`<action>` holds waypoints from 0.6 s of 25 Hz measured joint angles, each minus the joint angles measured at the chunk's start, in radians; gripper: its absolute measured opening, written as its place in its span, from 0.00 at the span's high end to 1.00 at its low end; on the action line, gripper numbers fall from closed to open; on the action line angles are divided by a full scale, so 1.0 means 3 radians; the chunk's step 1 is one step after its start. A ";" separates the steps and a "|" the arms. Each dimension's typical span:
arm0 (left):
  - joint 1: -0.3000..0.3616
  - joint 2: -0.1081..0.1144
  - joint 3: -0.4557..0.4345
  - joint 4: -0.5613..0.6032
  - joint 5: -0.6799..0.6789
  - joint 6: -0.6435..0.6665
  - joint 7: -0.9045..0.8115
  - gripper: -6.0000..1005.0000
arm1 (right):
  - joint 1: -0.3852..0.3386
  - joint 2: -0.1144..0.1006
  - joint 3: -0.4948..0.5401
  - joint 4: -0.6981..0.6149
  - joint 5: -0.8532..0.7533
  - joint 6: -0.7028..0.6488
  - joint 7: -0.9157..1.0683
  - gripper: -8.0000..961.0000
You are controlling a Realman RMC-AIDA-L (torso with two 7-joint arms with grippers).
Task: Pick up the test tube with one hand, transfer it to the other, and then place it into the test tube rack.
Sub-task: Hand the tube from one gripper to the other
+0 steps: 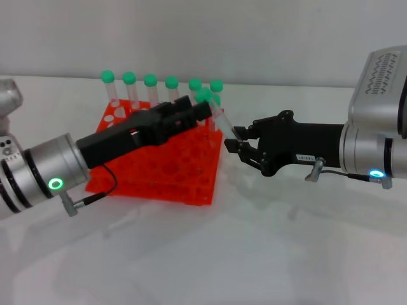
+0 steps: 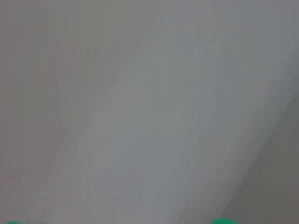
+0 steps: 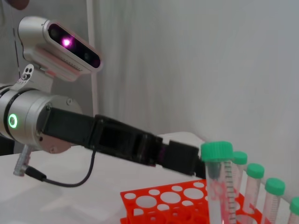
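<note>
Orange-red, the test tube rack point(image 1: 159, 165) stood on the white table point(image 1: 203, 254). Above its right edge the test tube point(image 1: 215, 114) hung tilted, green cap uppermost. The left gripper point(image 1: 202, 109) was open near its capped end, while the right gripper point(image 1: 234, 141) grasped its lower end beside the rack.

The rack point(image 1: 162, 175) is bright orange-red, dotted with round holes. Behind and beside it, the tubes point(image 1: 130, 89) are clear with green caps; the tube point(image 3: 218, 186) nearest the black left gripper point(image 1: 202, 109) has dark graduation marks. The right gripper point(image 1: 236, 141) is black on a silver-grey arm with a blue ring. The surface point(image 1: 203, 254) is white.
</note>
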 joint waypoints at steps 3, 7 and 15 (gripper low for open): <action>-0.0029 -0.0016 -0.0002 0.0000 0.0056 -0.0048 0.0009 0.22 | 0.0008 0.0001 -0.0003 0.0002 0.0000 -0.0001 0.0000 0.79; -0.0070 -0.0036 -0.0002 0.0001 0.0121 -0.0096 0.0018 0.22 | 0.0013 0.0003 -0.0007 0.0005 0.0000 -0.0002 0.0004 0.79; -0.0086 -0.0085 0.0002 0.0074 0.0198 -0.0243 0.0010 0.22 | 0.0018 0.0005 -0.0024 0.0008 0.0001 -0.0012 0.0005 0.79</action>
